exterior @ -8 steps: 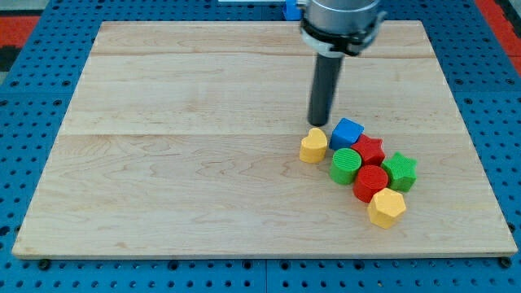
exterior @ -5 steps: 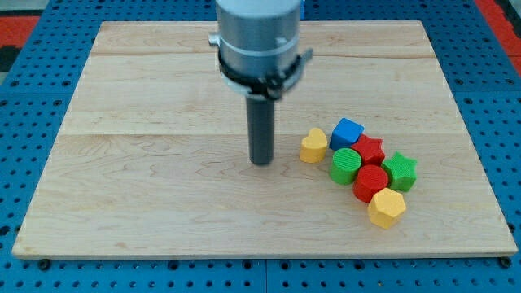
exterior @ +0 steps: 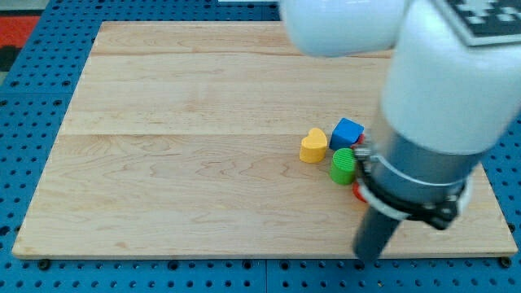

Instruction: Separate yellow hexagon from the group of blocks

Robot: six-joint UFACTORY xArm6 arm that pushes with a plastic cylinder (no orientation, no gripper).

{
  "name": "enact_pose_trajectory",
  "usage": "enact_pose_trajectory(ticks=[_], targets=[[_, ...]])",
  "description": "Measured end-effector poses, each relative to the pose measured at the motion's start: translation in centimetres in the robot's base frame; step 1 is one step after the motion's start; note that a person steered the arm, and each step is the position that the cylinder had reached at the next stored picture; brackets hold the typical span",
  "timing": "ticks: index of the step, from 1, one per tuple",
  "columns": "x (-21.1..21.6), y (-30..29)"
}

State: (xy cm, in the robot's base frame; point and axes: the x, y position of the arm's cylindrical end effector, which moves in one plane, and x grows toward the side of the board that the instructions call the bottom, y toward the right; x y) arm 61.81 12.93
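Sitting at the wooden board's (exterior: 187, 146) bottom edge, my tip (exterior: 370, 257) is seen holding nothing, just a bare rod.
The yellow hexagon can't be made out, hidden behind the arm (exterior: 431, 114). Up-left of my tip, a yellow heart block (exterior: 313, 146), blue cube (exterior: 348, 132) and green round ribbed block (exterior: 343, 166) are spotted, plus a red sliver (exterior: 357, 193). Blue pegboard (exterior: 32, 122) is laid around.

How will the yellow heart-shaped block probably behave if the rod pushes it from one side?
The yellow heart block looks rigid and sits low on a flat base, so it should probably slide, not tip. Its rounded lobes may make it rotate. My tip is far toward the view's bottom right.
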Motion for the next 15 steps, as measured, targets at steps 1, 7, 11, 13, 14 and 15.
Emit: enact_pose_trajectory(ticks=[1,7,11,13,14,15], targets=[[0.0,3.4],[-4.7,2.0],[-8.9,-15.4],[-12.4,-19.1],[-12.1,-22.4],[-9.6,-22.5]])
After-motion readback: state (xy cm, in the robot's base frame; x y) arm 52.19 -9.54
